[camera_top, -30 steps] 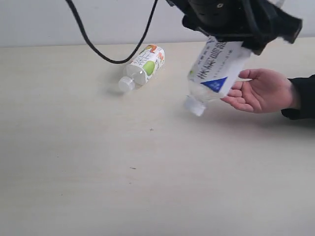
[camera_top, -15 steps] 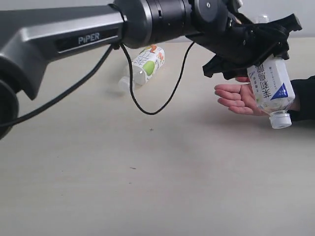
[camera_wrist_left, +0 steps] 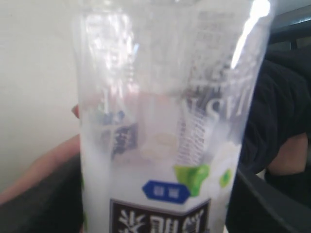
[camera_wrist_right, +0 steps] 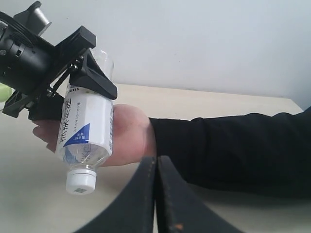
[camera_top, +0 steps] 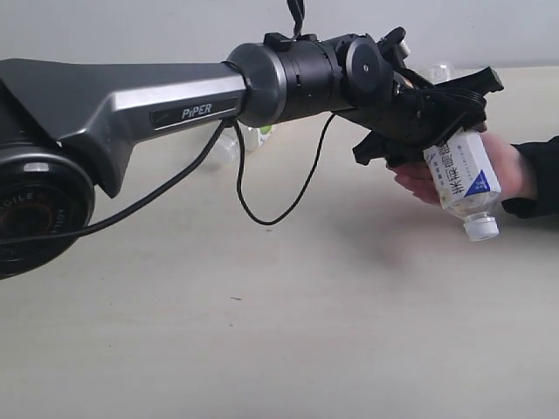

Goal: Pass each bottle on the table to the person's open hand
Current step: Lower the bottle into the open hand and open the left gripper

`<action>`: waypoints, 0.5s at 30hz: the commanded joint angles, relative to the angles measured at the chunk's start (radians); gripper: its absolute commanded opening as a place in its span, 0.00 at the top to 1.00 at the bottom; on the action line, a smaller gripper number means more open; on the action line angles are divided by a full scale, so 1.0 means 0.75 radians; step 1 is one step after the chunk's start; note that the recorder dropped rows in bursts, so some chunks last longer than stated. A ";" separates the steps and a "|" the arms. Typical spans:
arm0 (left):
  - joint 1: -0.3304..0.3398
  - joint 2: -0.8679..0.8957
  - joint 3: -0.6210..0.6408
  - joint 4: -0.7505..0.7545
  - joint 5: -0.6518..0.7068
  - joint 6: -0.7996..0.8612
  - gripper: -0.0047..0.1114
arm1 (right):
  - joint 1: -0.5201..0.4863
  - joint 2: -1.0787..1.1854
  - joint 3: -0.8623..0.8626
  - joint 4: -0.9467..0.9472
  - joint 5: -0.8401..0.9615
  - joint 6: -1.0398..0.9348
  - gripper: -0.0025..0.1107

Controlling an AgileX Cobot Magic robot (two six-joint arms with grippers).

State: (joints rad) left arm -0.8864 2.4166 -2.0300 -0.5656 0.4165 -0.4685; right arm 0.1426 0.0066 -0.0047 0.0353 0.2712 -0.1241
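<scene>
My left gripper (camera_top: 437, 127) reaches across to the right and is shut on the base end of a clear bottle with a blue-white label (camera_top: 463, 175), white cap pointing down. In the left wrist view the bottle (camera_wrist_left: 165, 121) fills the frame between the dark fingers (camera_wrist_left: 34, 208). It hangs right in front of the person's open palm (camera_wrist_right: 131, 136); whether it touches the palm I cannot tell. The hand's fingers are not curled round it. My right gripper (camera_wrist_right: 156, 194) is shut and empty, held still well above the table. A second bottle (camera_top: 253, 133) lies mostly hidden behind the left arm.
The person's black sleeve (camera_top: 534, 179) comes in from the right edge over the beige table (camera_top: 262, 332). A black cable (camera_top: 262, 205) loops down from the left arm. The arm's grey body (camera_top: 105, 113) covers the back left.
The left arm has swung the bottle from the middle to the right and lowered it in front of the person's hand. The arm now covers most of the bottle lying at the back.
</scene>
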 commanded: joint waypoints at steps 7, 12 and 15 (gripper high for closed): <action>0.008 0.006 -0.010 -0.008 0.000 0.025 0.71 | -0.003 -0.009 0.006 0.001 -0.005 -0.005 0.97; 0.008 0.006 -0.010 -0.008 0.002 0.025 0.52 | -0.003 -0.009 0.006 0.001 -0.005 -0.005 0.97; 0.008 0.006 -0.010 -0.006 0.014 0.031 0.46 | -0.003 -0.009 0.006 0.001 -0.005 -0.005 0.97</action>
State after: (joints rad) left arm -0.8821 2.4252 -2.0300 -0.5697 0.4182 -0.4603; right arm 0.1426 0.0066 -0.0047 0.0353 0.2712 -0.1241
